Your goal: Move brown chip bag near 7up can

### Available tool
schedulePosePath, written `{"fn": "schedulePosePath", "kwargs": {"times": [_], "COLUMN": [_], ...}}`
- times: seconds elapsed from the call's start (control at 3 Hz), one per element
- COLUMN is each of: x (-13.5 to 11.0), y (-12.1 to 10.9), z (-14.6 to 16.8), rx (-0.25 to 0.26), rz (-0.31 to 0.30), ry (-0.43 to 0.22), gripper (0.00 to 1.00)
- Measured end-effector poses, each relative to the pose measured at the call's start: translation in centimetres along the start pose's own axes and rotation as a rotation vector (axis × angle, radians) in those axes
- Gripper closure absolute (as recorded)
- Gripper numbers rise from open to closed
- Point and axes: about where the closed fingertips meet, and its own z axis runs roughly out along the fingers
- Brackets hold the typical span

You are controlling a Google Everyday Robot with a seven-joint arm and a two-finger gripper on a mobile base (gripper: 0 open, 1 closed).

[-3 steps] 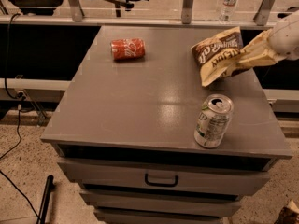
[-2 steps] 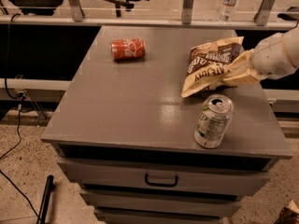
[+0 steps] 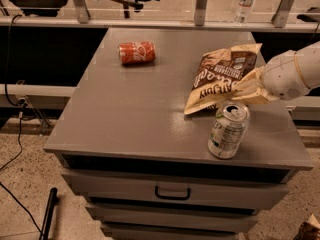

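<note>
The brown chip bag point(image 3: 218, 77), dark brown with white lettering and cream ends, hangs tilted just above the right side of the grey cabinet top point(image 3: 140, 114). Its lower end is right behind the 7up can point(image 3: 228, 130). The can stands upright near the front right edge, silver and green with a pull-tab top. My gripper point(image 3: 251, 87) reaches in from the right and is shut on the bag's right edge, just above and behind the can.
A red soda can point(image 3: 136, 52) lies on its side at the back left of the cabinet top. A drawer handle point(image 3: 172, 192) shows below the front edge. A railing and a water bottle point(image 3: 245, 4) are behind the cabinet.
My gripper has carried the chip bag left and down, from the back right of the top to just behind the 7up can. Both cans have stayed put.
</note>
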Motion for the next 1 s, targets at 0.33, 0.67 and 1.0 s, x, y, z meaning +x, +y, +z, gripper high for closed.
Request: {"fn": "schedulePosePath", "kwargs": {"times": [0.33, 0.67, 1.0], "x": [1.4, 3.2, 4.4], "y": [-0.4, -0.4, 0.6], "z": [-1.8, -4.2, -6.2], "rx": [0.037, 0.076, 0.1], "rz": [0.012, 0.034, 0.053], "ry": [0.031, 0.064, 0.078], "gripper": [1.0, 1.0, 1.0]}}
